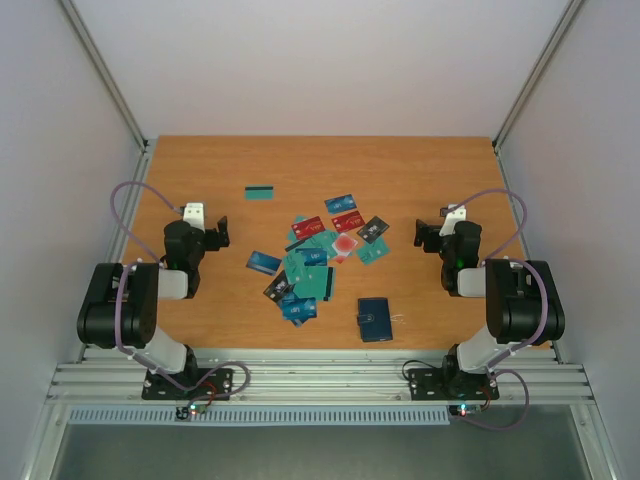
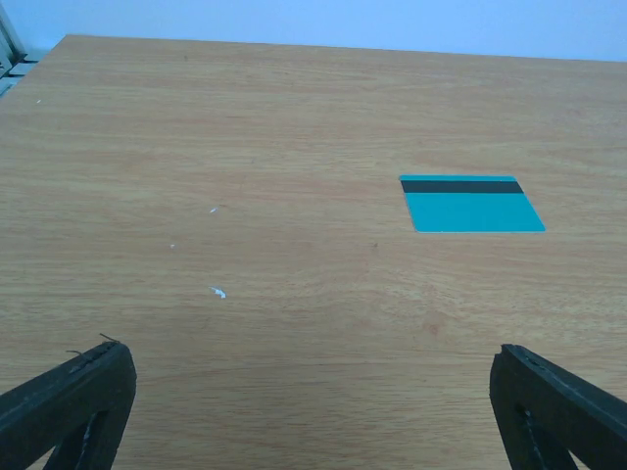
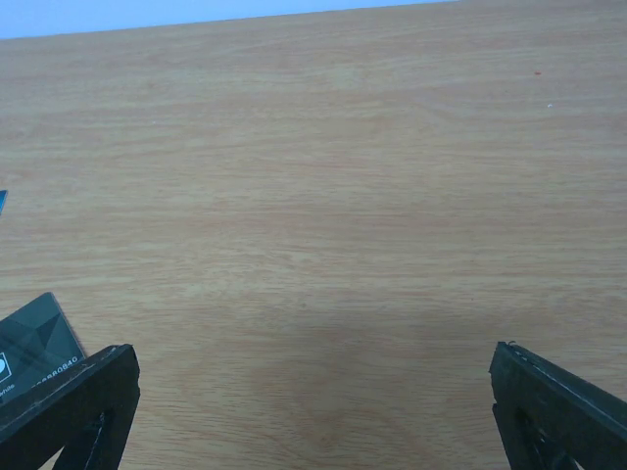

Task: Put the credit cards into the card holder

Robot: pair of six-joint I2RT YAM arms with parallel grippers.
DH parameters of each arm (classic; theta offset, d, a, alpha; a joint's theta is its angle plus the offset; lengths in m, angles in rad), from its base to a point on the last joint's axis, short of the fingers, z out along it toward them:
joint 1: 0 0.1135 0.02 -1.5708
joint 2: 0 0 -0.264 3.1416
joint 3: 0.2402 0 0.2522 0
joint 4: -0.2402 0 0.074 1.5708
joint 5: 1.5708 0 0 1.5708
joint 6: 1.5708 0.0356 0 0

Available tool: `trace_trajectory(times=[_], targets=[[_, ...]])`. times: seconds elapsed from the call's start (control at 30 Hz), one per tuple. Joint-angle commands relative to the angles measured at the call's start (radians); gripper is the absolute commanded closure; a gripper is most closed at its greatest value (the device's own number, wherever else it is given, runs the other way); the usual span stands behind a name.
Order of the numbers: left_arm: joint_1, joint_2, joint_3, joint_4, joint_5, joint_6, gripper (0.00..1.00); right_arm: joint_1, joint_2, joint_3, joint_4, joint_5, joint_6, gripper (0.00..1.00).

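Observation:
Several credit cards [image 1: 318, 262] in teal, blue, red and dark grey lie scattered in a loose pile at the table's middle. One teal card with a dark stripe [image 1: 260, 192] lies apart at the back left; it also shows in the left wrist view [image 2: 471, 204]. The dark navy card holder [image 1: 376, 319] lies shut near the front, right of the pile. My left gripper [image 1: 220, 232] is open and empty, left of the pile. My right gripper [image 1: 424, 236] is open and empty, right of the pile. A dark grey card's corner [image 3: 34, 345] shows by its left finger.
The wooden table [image 1: 200, 180] is enclosed by white walls with metal frame posts [image 1: 105, 75] at the back corners. The arm bases stand on a metal rail [image 1: 320, 380] at the near edge.

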Motion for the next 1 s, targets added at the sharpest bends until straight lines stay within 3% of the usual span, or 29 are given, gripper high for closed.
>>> trace_trajectory(times=[0.0,0.33,0.47,0.57,0.77,0.9,0.97], targets=[[-0.004,0.003,0.007,0.085,-0.007,0.011,0.01,0.003,-0.005,0.003,0.050,0.005,0.005,0.02],[-0.005,-0.007,0.002,0.090,-0.031,0.011,0.01,0.003,-0.004,0.004,0.049,0.035,0.013,0.02],[-0.005,-0.073,0.032,-0.013,-0.089,-0.005,0.01,0.010,-0.019,0.008,0.027,0.086,0.021,0.02],[-0.007,-0.175,0.151,-0.277,-0.141,-0.011,0.01,0.011,-0.167,0.086,-0.230,0.117,0.033,0.02],[-0.007,-0.240,0.461,-0.812,-0.194,-0.063,0.01,0.011,-0.355,0.446,-0.760,0.048,0.119,0.01],[-0.007,-0.251,0.669,-1.130,-0.188,-0.157,0.01,0.011,-0.334,0.762,-1.153,0.066,0.235,0.01],[-0.006,-0.258,0.733,-1.219,-0.140,-0.189,0.01,0.006,-0.269,0.939,-1.437,0.184,0.430,0.02]])
